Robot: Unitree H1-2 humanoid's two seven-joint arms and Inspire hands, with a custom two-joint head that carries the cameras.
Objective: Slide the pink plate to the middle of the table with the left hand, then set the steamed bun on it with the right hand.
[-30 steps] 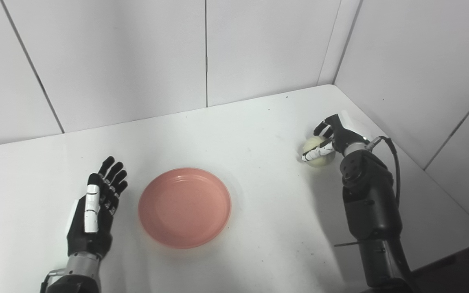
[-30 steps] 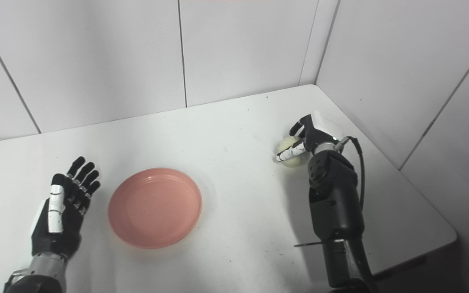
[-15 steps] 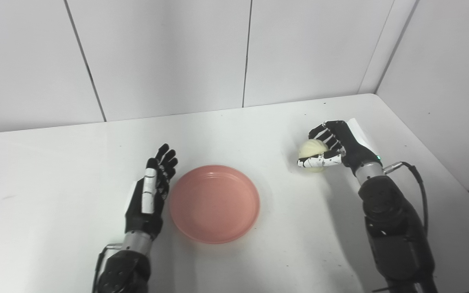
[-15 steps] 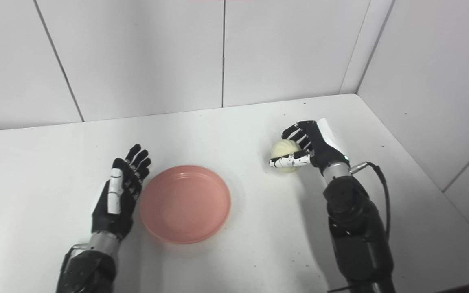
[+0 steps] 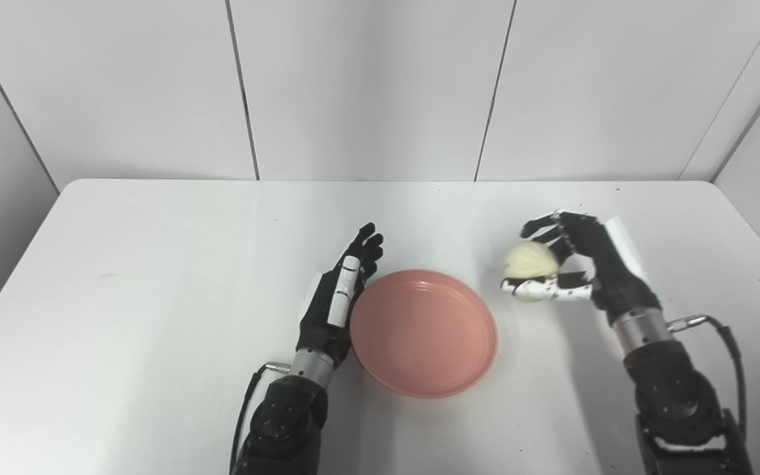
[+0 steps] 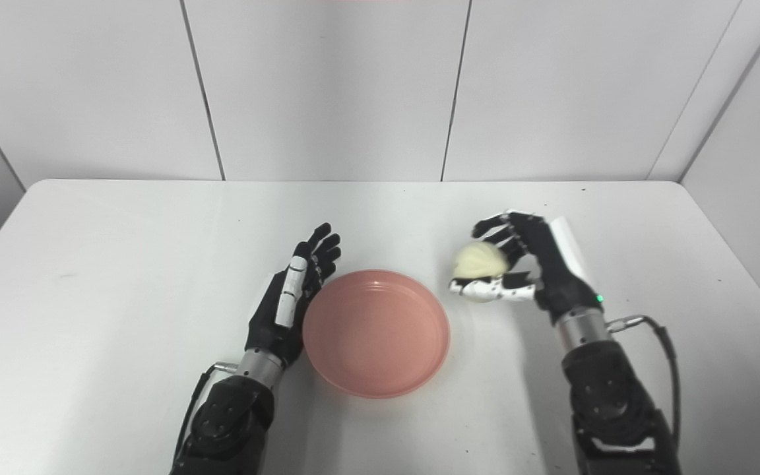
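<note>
Now nearer the pink plate (image 5: 423, 332) than before: right hand (image 5: 578, 264) clasping steamed bun (image 5: 530, 261); left hand (image 5: 340, 300), fingers spread, touched its left rim; table (image 5: 156, 277) bare beyond.

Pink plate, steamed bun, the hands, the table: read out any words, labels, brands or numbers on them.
None: no readable text in either view.
Pink plate: plain.
Steamed bun: unmarked.
Left hand and right hand: white panels, no lettering.
Table: blank.
</note>
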